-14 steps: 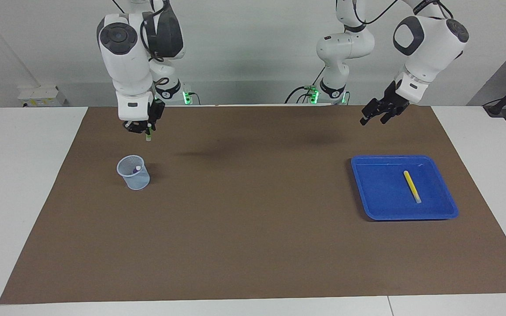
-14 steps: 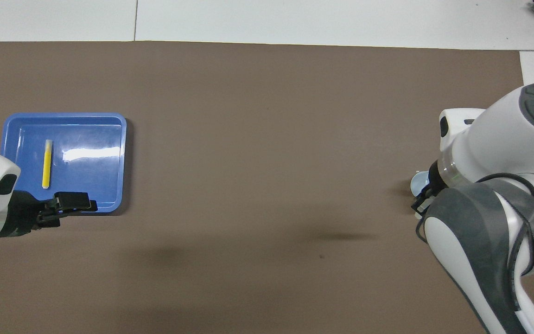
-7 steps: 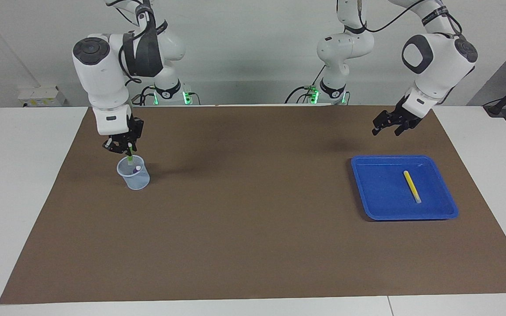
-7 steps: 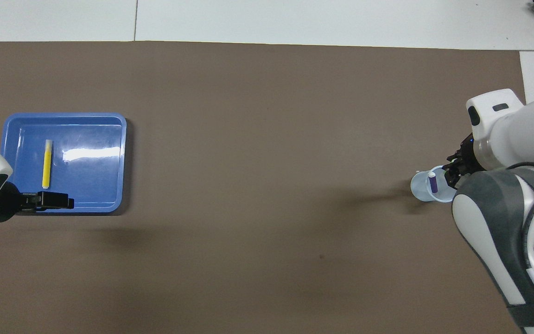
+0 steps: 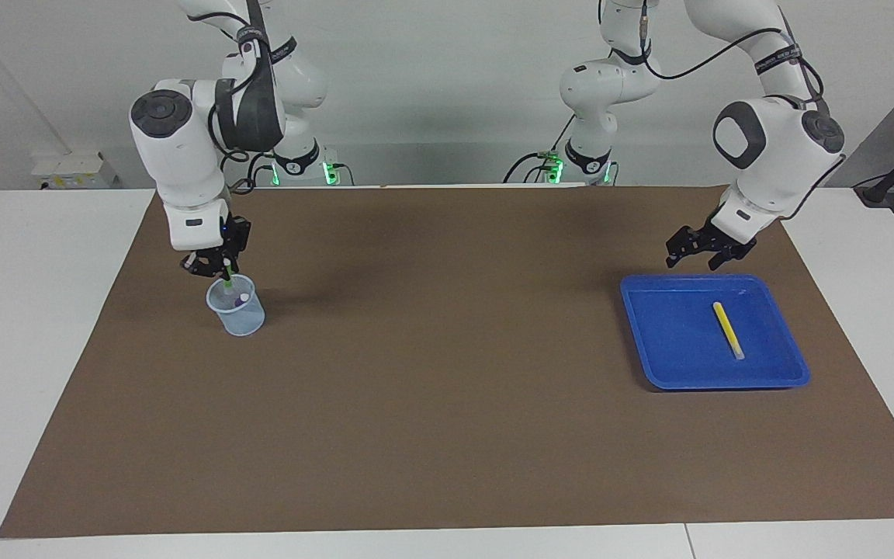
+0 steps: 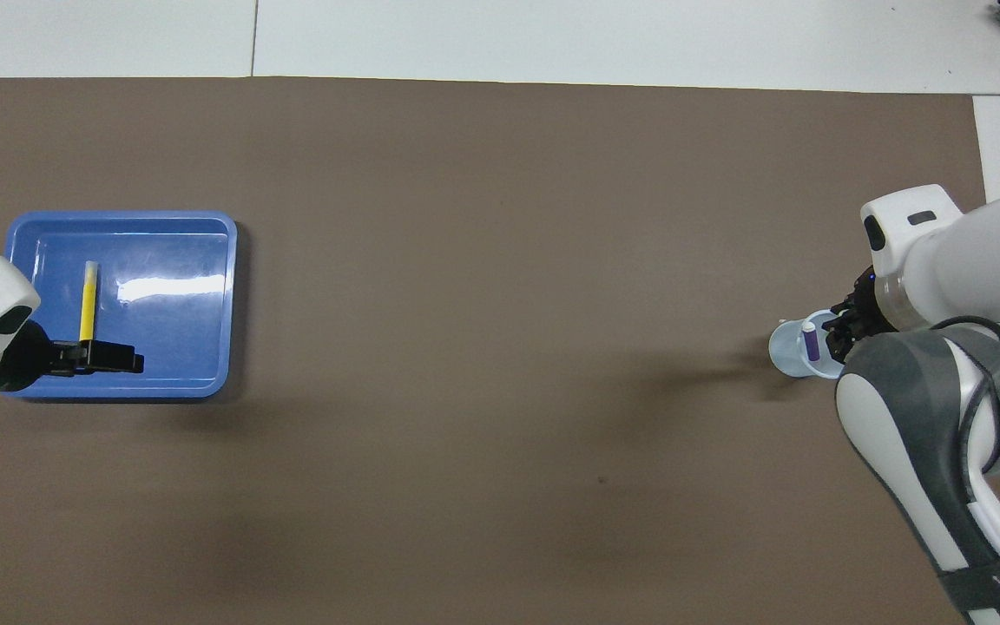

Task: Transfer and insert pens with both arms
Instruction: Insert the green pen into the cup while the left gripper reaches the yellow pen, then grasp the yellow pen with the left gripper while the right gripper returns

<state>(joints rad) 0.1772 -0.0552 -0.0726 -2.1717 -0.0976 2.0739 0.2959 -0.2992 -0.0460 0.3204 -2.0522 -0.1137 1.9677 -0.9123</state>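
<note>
A translucent cup stands on the mat toward the right arm's end, with the purple pen upright in it. My right gripper hangs just over the cup's rim, shut on the green pen, whose lower end dips into the cup. The yellow pen lies flat in the blue tray. My left gripper hovers open and holds nothing, over the tray's edge nearest the robots.
A brown mat covers most of the white table. A black ridged object lies on the table at the far right corner. Black cables hang from both arms.
The right arm swung the green pen over the cup and lowered it in. The left gripper came down and moved over the tray's edge, staying open.
</note>
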